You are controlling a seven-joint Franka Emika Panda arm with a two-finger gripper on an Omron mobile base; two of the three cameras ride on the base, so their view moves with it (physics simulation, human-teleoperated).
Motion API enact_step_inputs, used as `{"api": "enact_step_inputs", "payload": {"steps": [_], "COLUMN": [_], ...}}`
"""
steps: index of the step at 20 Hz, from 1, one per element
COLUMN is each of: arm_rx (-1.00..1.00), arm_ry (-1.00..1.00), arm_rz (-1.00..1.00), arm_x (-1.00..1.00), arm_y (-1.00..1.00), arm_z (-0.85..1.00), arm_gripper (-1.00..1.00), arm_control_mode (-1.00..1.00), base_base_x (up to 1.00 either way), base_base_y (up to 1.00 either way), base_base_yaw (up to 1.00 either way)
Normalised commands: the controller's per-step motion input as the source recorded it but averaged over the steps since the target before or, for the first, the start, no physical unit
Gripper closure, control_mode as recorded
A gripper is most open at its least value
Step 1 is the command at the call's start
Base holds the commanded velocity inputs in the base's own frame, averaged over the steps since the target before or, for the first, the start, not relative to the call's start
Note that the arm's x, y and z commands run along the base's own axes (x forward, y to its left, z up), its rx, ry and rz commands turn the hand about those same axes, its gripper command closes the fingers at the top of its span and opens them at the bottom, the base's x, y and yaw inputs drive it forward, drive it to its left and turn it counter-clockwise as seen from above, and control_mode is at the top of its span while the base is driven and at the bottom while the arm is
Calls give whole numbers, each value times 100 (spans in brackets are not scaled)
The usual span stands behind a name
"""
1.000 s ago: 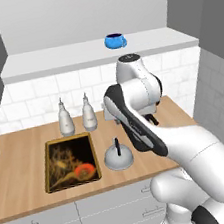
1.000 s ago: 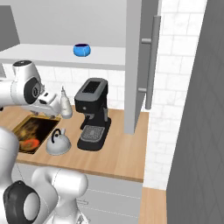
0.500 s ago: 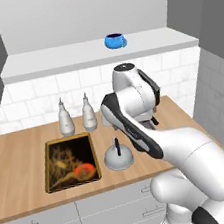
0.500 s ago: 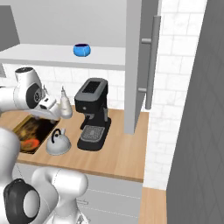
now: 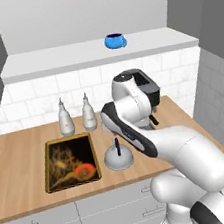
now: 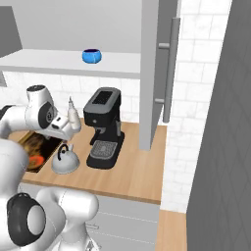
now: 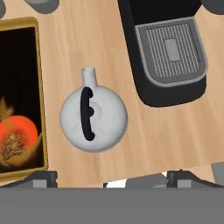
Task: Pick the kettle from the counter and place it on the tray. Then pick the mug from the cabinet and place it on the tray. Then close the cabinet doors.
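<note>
Hand view looks straight down on the kettle [image 7: 93,115], which sits upright on the counter [image 7: 144,131], its black loop handle running along the top and its short spout pointing toward the back wall. Gripper [image 7: 113,177] hovers above it with its two dark fingertips [image 7: 41,176] spread wide, nothing between them. Tray [image 7: 19,96] lies just beside the kettle, near but not touching, an orange-red blotch at its front end. Black coffee machine [image 7: 166,48] stands on the kettle's other side, drip grate facing the counter's front edge. Left base view: kettle [image 5: 119,156] near the front edge, tray [image 5: 70,161] to its left, two bottles [image 5: 65,118] at the back edge by the tiled wall. Blue mug [image 5: 115,41] sits on the pale shelf of the cabinet [image 5: 51,59] above. Right base view: one cabinet door [image 6: 159,68] stands swung open beside the coffee machine [image 6: 103,127].
</note>
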Motion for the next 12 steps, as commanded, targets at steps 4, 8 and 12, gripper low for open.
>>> {"api": "enact_step_inputs", "payload": {"steps": [4, 8, 12], "arm_rx": [0, 0, 0], "arm_ry": [2, 0, 0], "arm_rz": [0, 0, 0], "arm_x": [28, 20, 12], "arm_y": [1, 0, 5], "arm_z": [-24, -23, -29], "arm_gripper": [-100, -100, -100], "arm_control_mode": [-100, -100, -100], "base_base_x": [0, 0, 0], "base_base_y": [0, 0, 0], "base_base_yaw": [0, 0, 0]}}
